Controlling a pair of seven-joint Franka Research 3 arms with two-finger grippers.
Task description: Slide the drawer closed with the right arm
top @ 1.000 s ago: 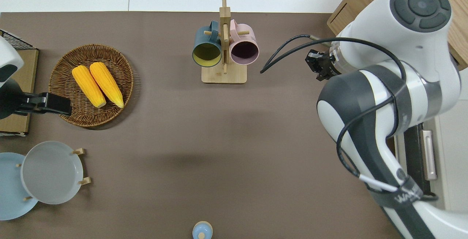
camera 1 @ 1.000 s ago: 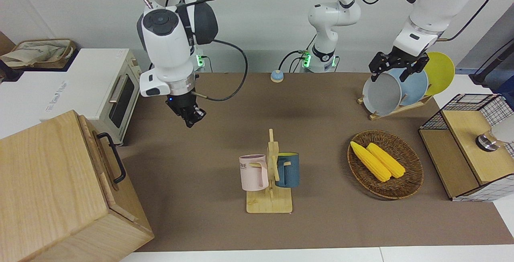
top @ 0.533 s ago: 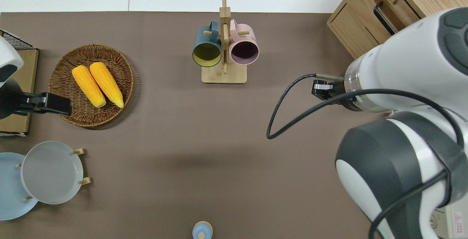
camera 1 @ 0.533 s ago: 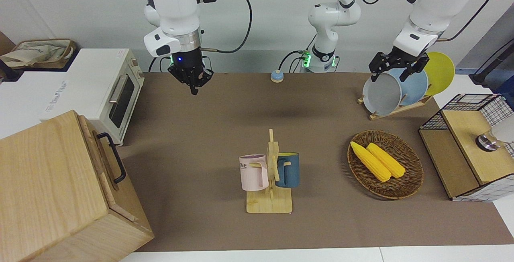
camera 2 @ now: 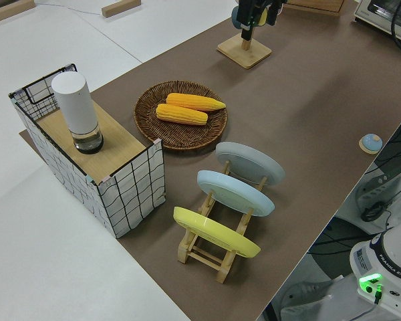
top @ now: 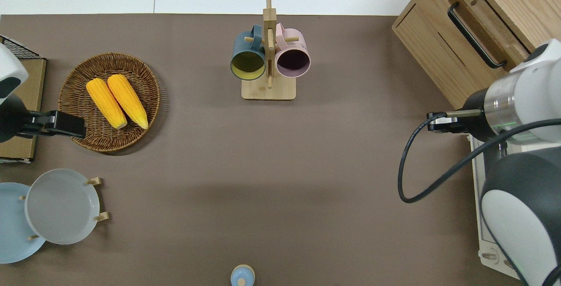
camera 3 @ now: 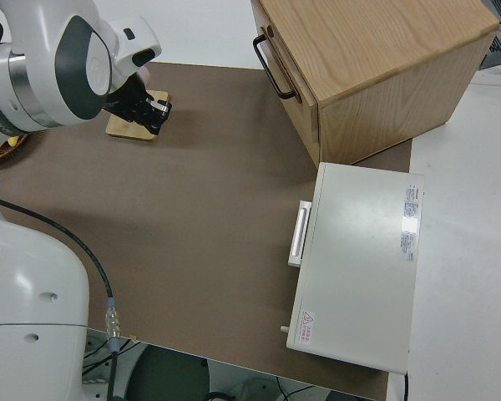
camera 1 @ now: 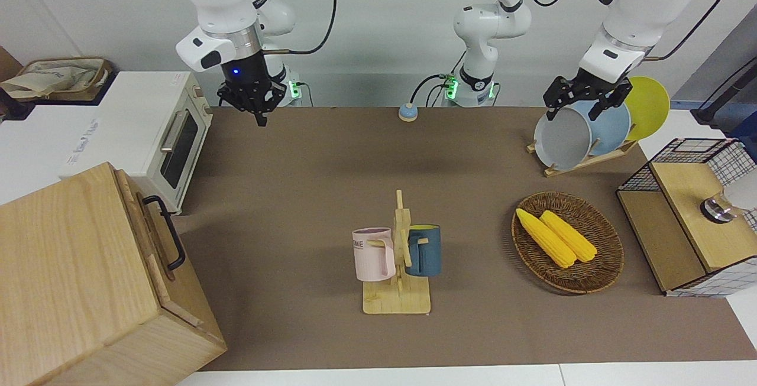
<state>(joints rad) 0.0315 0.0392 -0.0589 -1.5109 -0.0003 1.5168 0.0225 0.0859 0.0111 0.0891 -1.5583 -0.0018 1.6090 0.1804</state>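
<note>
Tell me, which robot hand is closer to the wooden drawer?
The right. The right gripper is up in the air at the drawer's end of the table, beside the toaster oven. The left gripper is parked.

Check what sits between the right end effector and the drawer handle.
Nothing: overhead view shows only the drawer's own wooden front between the right end effector and the drawer handle. The toaster oven lies nearer the robots.

The white toaster oven stands just beside the right gripper, toward the right arm's end of the table. The wooden mug rack with a pink mug and a blue mug, the wicker basket holding two corn cobs, and the plate rack all lie well apart from that gripper, toward the left arm's end.
</note>
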